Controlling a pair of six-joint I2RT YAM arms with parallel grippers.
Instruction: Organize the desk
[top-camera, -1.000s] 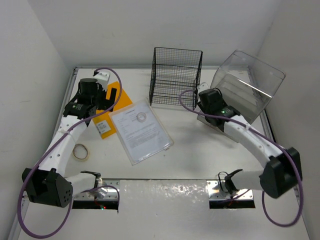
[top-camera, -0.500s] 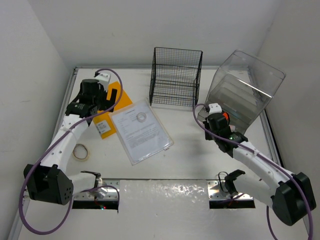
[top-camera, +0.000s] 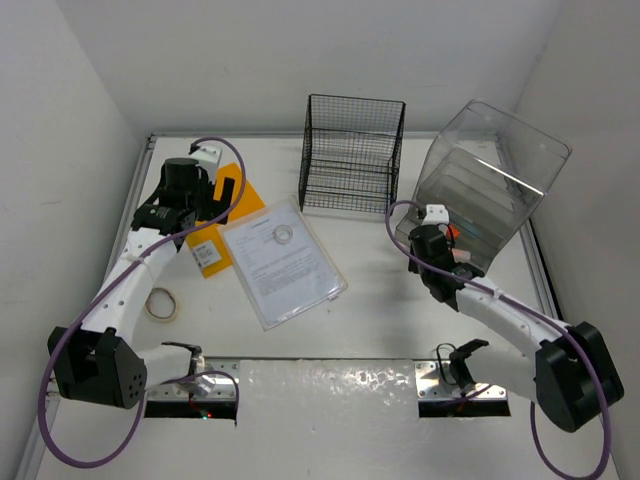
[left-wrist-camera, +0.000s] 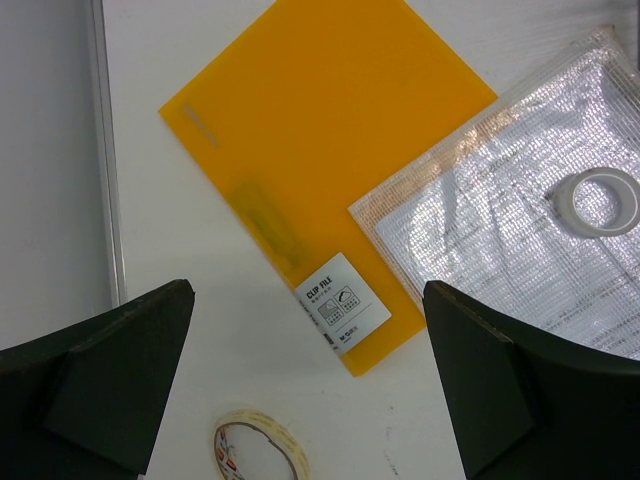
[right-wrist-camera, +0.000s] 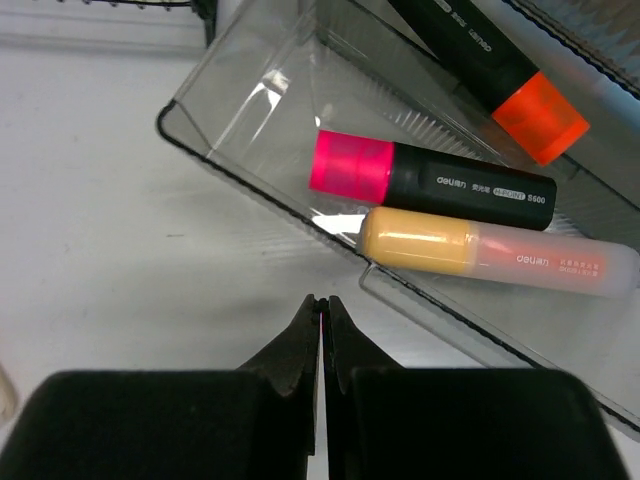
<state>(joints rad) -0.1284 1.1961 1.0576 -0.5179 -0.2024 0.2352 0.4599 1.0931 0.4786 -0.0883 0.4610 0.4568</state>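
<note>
Tool status: right tool (right-wrist-camera: 320, 305) fully closed, tips pressed together, nothing between them. It hangs over the tabletop (top-camera: 380, 300), just in front of the open lip of the clear box (top-camera: 490, 185). Box sits tilted at the far right, beside the mesh rack (top-camera: 352, 152). In the box's nearest tray: pink-capped highlighter (right-wrist-camera: 430, 178) and yellow-capped tube (right-wrist-camera: 490, 255), lying side by side, touching. Orange-capped marker (right-wrist-camera: 500, 80) lies further in; which compartment, cannot tell.

Left tool (left-wrist-camera: 308, 290) wide open and empty, fingers (left-wrist-camera: 110, 370) spread above the near corner of the orange file (left-wrist-camera: 310, 150). File lies flat at the far left, near the rail (left-wrist-camera: 108, 150). Clear sleeve (left-wrist-camera: 520, 230) with papers overlaps the file's right edge. Small tape ring (left-wrist-camera: 598, 198) rests on the sleeve. Tape roll (left-wrist-camera: 258, 445) lies on bare tabletop near the file's corner, not touching it.

Tabletop: white, rail-edged, carries everything listed. Both arm bases sit at its near edge.
</note>
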